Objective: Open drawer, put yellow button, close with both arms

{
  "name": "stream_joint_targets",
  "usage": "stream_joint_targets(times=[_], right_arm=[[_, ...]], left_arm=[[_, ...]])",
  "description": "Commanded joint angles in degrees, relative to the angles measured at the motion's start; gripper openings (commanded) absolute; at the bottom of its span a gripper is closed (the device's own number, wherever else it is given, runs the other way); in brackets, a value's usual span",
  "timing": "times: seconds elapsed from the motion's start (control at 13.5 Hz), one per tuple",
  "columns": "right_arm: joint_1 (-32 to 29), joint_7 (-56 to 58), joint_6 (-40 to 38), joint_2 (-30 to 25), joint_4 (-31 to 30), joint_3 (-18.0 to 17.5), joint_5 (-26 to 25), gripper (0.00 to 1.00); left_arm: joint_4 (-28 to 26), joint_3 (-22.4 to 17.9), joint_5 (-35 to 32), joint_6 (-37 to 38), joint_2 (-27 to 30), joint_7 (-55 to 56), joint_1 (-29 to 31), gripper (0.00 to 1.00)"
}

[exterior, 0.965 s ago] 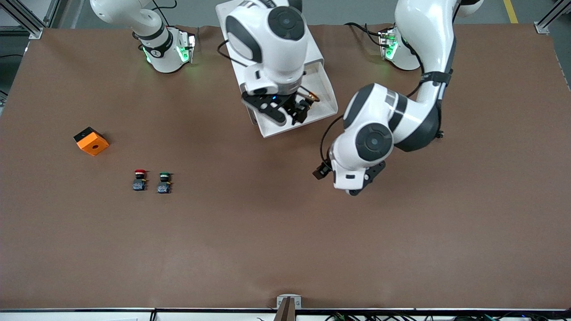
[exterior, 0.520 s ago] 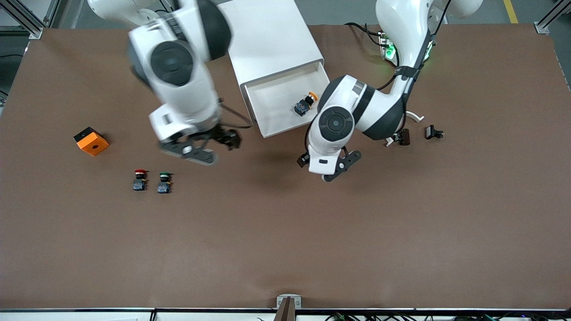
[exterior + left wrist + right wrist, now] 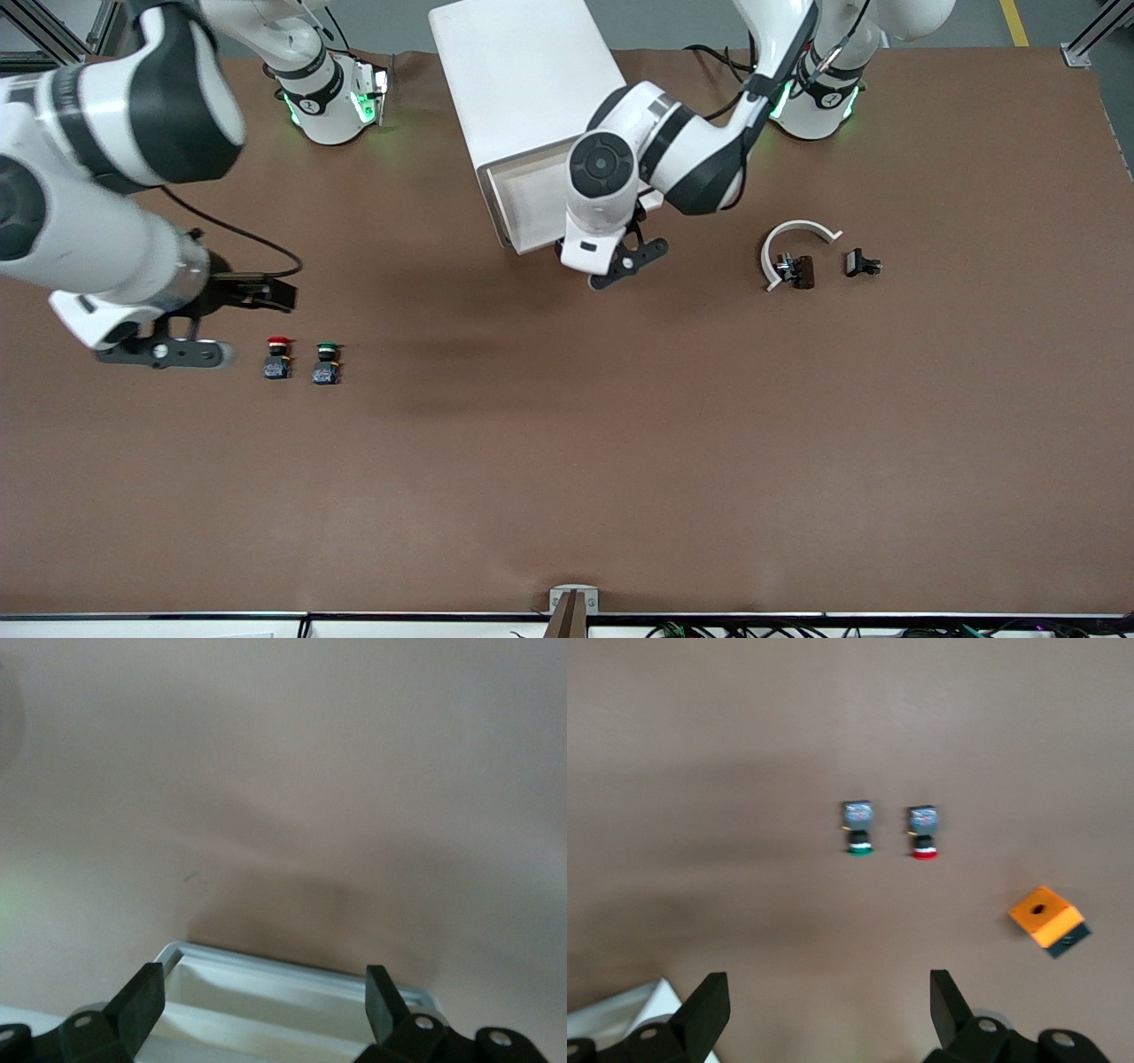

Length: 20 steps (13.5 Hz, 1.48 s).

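The top drawer (image 3: 530,202) of the white cabinet (image 3: 523,80) stands open. The yellow button is hidden under the left arm. My left gripper (image 3: 574,252) is open at the drawer's front edge. In the left wrist view, the gripper (image 3: 262,1003) has the drawer's rim (image 3: 292,962) between its spread fingers, and I cannot tell if they touch it. My right gripper (image 3: 264,294) is open and empty above the table beside the red-capped button (image 3: 277,357), toward the right arm's end. It also shows in the right wrist view (image 3: 828,1010).
A green-capped button (image 3: 326,362) stands beside the red one; both show in the right wrist view, green (image 3: 857,826) and red (image 3: 923,830). An orange block (image 3: 1046,916) lies near them. A white curved piece (image 3: 797,232) and two small black parts (image 3: 861,263) lie toward the left arm's end.
The right arm let go of the yellow button in the drawer and swung away toward its own end. The left gripper moved to the drawer's front. The drawer's front now stands slightly closer to the cabinet.
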State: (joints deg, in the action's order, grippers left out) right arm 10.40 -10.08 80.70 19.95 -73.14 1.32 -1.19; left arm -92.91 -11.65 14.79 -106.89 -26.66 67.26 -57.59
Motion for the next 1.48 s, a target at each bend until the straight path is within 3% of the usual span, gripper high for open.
stream_joint_targets(times=[0.0,0.52,0.89,1.04,1.41], right_arm=[[-5.98,4.71,-1.60,-0.79,-0.25,-1.14,0.05,1.00],[-14.79,17.55,-3.09,-1.76,-0.16,-0.88,-1.00,1.00],[-15.67,17.38,-3.09,-1.76,0.45,-1.14,-1.00,1.00],[-15.67,16.76,-3.09,-1.85,0.63,-1.05,-1.09,1.00],[-16.81,16.85,-6.34,-1.76,5.20,-1.14,-0.92,1.00]], left_arm=[[-2.72,-0.13,-0.81,-1.21,1.88,0.15,-3.66,1.00],[-2.63,4.09,-0.73,-0.07,1.88,2.35,-5.26,1.00],[-0.45,4.71,-1.16,0.02,-0.14,1.47,-5.43,1.00],[0.27,4.44,-5.27,0.02,-0.41,-0.10,-4.73,1.00],[3.07,4.18,-9.34,0.11,-0.23,-5.65,3.17,1.00]])
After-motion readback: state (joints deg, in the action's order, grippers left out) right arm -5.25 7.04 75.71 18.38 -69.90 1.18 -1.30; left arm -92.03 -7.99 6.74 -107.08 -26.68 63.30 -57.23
